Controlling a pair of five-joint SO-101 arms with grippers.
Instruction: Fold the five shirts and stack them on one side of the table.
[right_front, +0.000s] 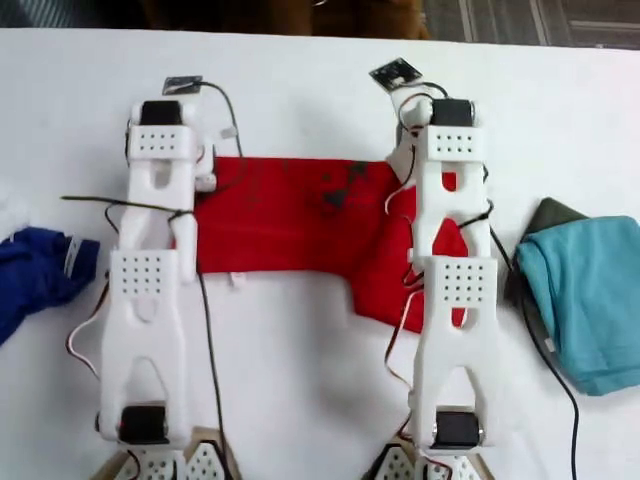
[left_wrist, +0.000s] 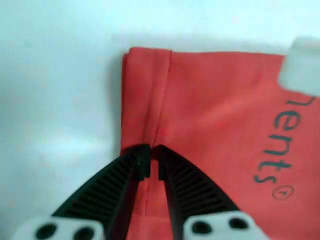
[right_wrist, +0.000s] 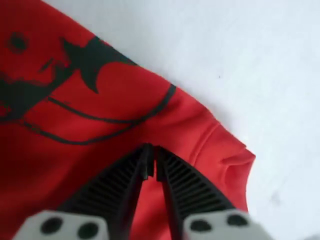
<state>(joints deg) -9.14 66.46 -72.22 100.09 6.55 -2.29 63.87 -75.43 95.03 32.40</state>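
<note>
The left gripper (left_wrist: 150, 161) and right gripper (right_wrist: 150, 157) are both shut and empty, on or just over the part-folded red shirt (right_front: 290, 225). To its right, a folded teal shirt (right_front: 590, 290) lies on a dark shirt (right_front: 553, 215). To its left, the blue shirt (right_front: 35, 275) looks unfolded.

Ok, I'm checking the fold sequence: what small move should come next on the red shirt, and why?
Probably move both arms slightly apart, outward over the shirt. The left end effector looks shut and empty near the shirt's side edge, the right end effector looks shut and empty near a corner, and the shirt lies flat, so moving outward would smooth it further.
</note>
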